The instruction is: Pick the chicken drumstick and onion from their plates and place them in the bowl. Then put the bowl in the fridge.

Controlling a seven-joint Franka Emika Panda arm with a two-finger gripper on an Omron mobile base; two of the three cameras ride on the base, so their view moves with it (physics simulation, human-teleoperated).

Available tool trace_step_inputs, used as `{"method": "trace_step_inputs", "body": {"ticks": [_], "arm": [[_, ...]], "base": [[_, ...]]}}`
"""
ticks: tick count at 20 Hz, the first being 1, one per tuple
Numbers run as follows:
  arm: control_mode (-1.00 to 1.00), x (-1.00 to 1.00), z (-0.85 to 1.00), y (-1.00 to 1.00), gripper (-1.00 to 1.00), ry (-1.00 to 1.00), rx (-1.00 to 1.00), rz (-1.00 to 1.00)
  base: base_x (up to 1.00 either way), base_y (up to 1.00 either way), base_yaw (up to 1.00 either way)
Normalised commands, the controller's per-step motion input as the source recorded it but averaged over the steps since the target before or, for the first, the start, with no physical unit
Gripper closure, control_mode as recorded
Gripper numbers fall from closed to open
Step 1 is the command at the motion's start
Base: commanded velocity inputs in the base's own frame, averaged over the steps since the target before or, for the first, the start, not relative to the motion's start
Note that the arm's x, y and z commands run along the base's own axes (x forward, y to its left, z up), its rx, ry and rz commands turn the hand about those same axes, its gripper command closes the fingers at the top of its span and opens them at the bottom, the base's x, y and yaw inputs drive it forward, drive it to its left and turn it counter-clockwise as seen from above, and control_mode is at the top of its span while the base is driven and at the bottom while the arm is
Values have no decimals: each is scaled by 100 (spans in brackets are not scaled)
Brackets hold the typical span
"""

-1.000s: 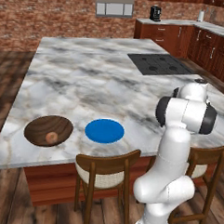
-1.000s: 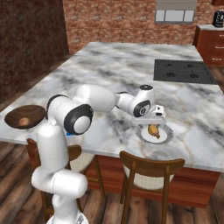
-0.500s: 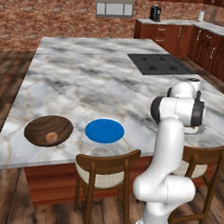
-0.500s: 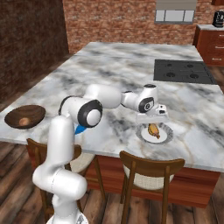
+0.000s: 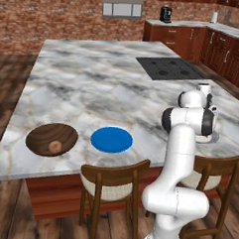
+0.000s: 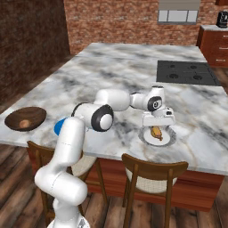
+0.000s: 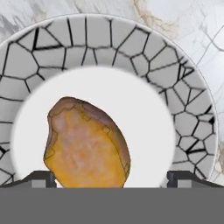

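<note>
Hand view puts you straight above the chicken drumstick (image 7: pixel 87 144), which lies in the white middle of the pale plate (image 7: pixel 183 113) with the crackled rim. The gripper (image 7: pixel 109 177) is spread wide, its fingertips (image 7: pixel 41 177) standing either side of the meat and holding nothing. In the right base view the onion (image 6: pixel 24 124) already sits in the bowl (image 6: pixel 26 116) at the far left of the counter (image 6: pixel 116 67), well apart from here. Watch your descent: the drumstick sits off-centre between the tips, so one finger could nudge it aside, or strike the plate and slide it.
</note>
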Motion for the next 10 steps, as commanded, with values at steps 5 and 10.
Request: {"method": "trace_step_inputs", "body": {"ticks": [5, 10], "arm": [[-100, 0, -10, 4, -100, 0, 3, 0], [-100, -1, -11, 9, -100, 0, 3, 0]], "base": [[0, 0, 0], [0, 0, 0]]}}
